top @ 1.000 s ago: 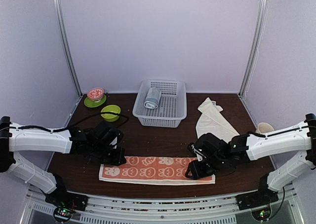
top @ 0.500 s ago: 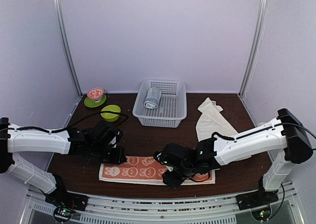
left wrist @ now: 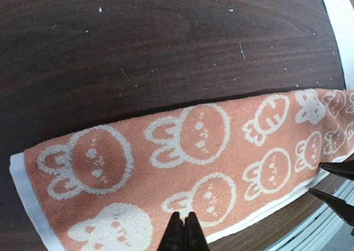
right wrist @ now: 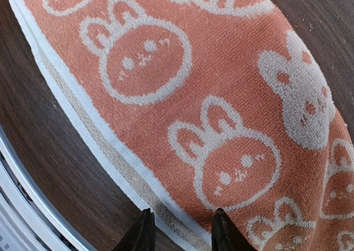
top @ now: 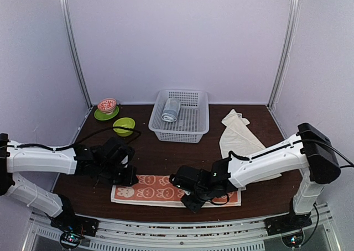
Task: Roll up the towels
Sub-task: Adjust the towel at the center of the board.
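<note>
The salmon-orange towel (top: 160, 189) with white bunny prints lies flat, folded into a long strip, along the table's front edge. It covers about the lower half of the left wrist view (left wrist: 182, 151) and fills the right wrist view (right wrist: 221, 79). My left gripper (top: 129, 178) is shut, its tips (left wrist: 184, 230) over the towel's left part. My right gripper (top: 189, 201) is open over the towel's middle and straddles its near white hem (right wrist: 182, 231). The cream-white towel (top: 238, 134) lies crumpled at the back right, away from both grippers.
A white basket (top: 194, 130) at the back centre holds a grey-blue rolled towel (top: 171, 109). A green bowl (top: 124, 125) and a pink bowl on a green plate (top: 107, 106) stand at the back left. The table's metal front rail (top: 166, 224) runs just below the towel.
My right arm has swept left along the orange towel, from its right end to its middle. The left arm has barely moved.
</note>
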You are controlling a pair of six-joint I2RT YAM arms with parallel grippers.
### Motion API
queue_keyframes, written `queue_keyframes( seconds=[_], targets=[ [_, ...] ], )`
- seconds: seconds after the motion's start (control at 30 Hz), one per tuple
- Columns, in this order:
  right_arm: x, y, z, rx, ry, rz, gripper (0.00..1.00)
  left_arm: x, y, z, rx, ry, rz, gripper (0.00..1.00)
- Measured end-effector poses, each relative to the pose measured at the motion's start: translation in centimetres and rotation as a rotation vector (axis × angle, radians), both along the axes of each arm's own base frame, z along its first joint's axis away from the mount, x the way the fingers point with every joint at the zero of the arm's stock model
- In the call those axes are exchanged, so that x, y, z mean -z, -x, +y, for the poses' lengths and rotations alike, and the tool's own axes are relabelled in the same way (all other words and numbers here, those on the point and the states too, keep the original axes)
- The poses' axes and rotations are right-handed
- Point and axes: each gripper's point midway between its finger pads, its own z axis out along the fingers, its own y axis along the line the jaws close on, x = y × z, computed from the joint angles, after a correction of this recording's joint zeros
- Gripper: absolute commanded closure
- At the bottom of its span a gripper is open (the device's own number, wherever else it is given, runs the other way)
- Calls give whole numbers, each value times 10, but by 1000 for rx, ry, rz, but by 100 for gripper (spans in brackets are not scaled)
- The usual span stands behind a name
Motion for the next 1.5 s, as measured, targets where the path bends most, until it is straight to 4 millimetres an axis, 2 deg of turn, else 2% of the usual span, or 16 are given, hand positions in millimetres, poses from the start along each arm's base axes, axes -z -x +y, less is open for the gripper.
queue_keyframes(
  seconds=[0.13, 0.33, 0.57, 0.87, 1.17, 1.23, 1.3, 1.37, 1.5],
  targets=[
    [5, 0, -2, -1, 16, 4, 67, 2, 1, 2, -4, -9, 3, 100],
    [5, -1, -2, 3, 18, -2, 86, 6, 3, 6, -5, -21, 12, 100],
    [5, -2, -2, 10, 14, -5, 100, 6, 4, 6, -6, -20, 11, 100],
    [1, -2, -3, 10, 11, -8, 100, 8, 5, 9, -11, -24, 16, 100],
    [-35, 2, 3, -1, -83, -9, 100, 9, 6, 10, -13, -26, 15, 100],
    [-37, 3, 4, -4, -88, -10, 82, 9, 6, 10, -14, -26, 15, 100],
    [-36, 4, 4, -10, -83, -10, 71, 9, 6, 11, -15, -26, 15, 100],
    [-33, 4, 4, -8, -78, -7, 67, 10, 6, 11, -16, -26, 16, 100],
    [-19, 4, 2, -23, -39, -4, 68, 11, 7, 12, -16, -28, 19, 100]
  ],
)
